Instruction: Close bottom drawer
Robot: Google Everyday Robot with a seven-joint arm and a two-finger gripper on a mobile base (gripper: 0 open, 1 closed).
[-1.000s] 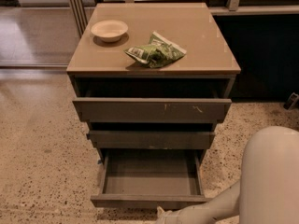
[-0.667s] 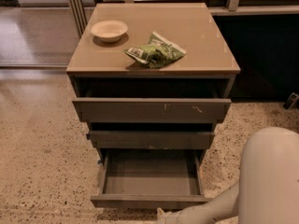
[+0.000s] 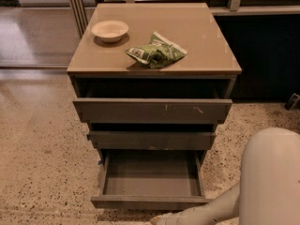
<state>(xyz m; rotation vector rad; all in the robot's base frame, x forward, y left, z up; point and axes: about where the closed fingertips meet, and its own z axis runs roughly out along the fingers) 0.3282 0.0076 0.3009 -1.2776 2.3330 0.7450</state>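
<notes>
**A:** The gripper, where is it?

**B:** At the bottom edge of the frame, just right of centre. It sits low in front of the bottom drawer, at the end of the white arm that comes in from the lower right. I cannot tell whether it is released or clenched, nor whether it touches the drawer's front.

**A:** And the drawer?

**B:** Lower centre, pulled well out with its bare tray showing, further out than the middle drawer above it.

**A:** So how far along?

**B:** As I judge it, the gripper is in place but the push is not yet done. The whole closing travel is left.
</notes>
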